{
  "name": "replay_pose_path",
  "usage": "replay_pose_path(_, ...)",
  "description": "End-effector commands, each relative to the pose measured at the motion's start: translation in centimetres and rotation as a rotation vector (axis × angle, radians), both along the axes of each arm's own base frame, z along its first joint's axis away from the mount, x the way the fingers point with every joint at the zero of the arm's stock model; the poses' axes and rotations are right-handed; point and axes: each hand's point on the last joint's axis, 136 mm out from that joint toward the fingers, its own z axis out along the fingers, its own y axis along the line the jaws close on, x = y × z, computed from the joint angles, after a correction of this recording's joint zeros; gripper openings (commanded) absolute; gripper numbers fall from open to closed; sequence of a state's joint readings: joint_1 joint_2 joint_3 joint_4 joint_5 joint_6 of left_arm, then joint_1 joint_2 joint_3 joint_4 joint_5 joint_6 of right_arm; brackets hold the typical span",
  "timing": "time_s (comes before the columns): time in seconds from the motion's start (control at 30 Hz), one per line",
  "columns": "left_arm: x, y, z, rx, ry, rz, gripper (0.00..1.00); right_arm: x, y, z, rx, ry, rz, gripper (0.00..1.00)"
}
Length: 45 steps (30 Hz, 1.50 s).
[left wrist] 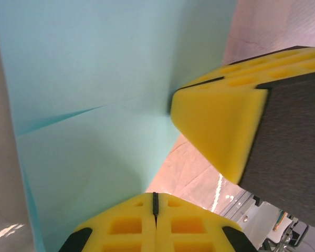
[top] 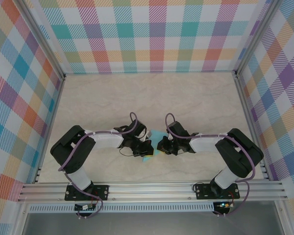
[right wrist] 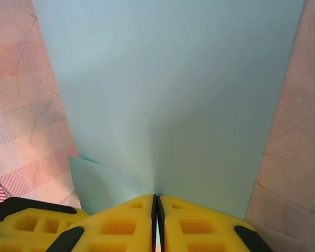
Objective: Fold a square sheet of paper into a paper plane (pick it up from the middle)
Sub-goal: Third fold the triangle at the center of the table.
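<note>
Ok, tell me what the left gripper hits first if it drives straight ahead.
The square sheet of paper that the left gripper pinches lies straight ahead; just beyond, probably the right gripper, facing it, though depth is unclear.

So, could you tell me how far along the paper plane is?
Early days. Done: the sheet of paper looks picked up, with one crease showing in the left wrist view. In hand: the left gripper is shut on it, the right gripper part open at it. Left: no pointed nose or wings yet, so nearly all the folding.
</note>
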State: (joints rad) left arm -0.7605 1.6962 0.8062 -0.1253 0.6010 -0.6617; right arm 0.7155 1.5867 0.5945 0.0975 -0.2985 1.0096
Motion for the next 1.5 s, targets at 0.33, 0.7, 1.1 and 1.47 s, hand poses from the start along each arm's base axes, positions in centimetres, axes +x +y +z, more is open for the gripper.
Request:
replay_pose_path(0.33,-0.4,-1.3,-0.2,0.021,-0.013,-0.053,0.00,-1.5,-2.2,-2.4,-0.113,0.063,-0.026,0.13)
replay_pose_path(0.7,-1.4,1.5,-4.3,0.200,0.012,-0.065,0.00,-1.7,-2.4,-2.6,-0.122,0.069,-0.026,0.13)
replay_pose_path(1.1,-1.3,2.1,0.1,0.149,-0.073,-0.050,0.00,-1.7,-2.5,-2.6,-0.130,0.072,-0.025,0.13)
replay_pose_path(1.47,-1.9,3.3,-3.4,0.212,-0.018,-0.053,0.00,-1.7,-2.5,-2.6,-0.131,0.073,-0.024,0.13)
